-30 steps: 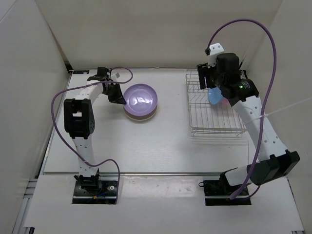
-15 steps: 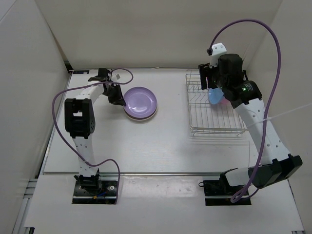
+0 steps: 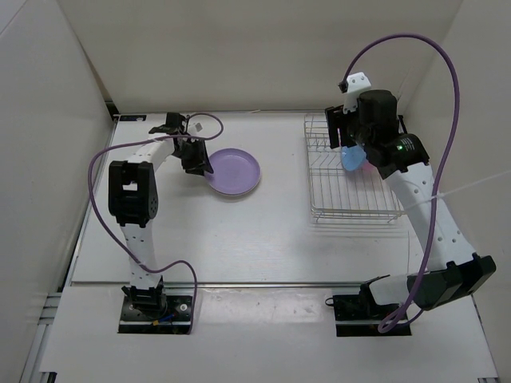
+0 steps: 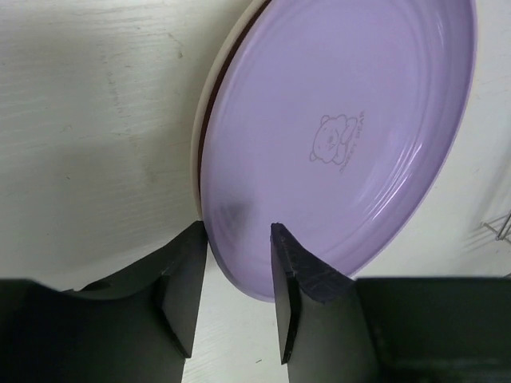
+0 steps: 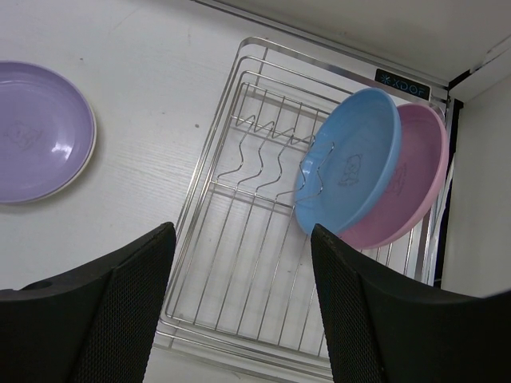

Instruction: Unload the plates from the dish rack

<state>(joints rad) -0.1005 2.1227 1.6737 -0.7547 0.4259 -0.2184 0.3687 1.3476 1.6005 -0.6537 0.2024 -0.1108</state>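
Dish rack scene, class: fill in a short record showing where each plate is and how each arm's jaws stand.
On table: lilac plate stacked on cream plate
In dish rack: blue plate and pink plate, on edge, side by side
Left jaws: apart, astride lilac plate's rim
Right jaws: wide apart, empty, above the rack

You look down on a matte white tabletop (image 3: 263, 239), evenly lit; plain white panels (image 3: 255, 56) rise along its back, left and right edges
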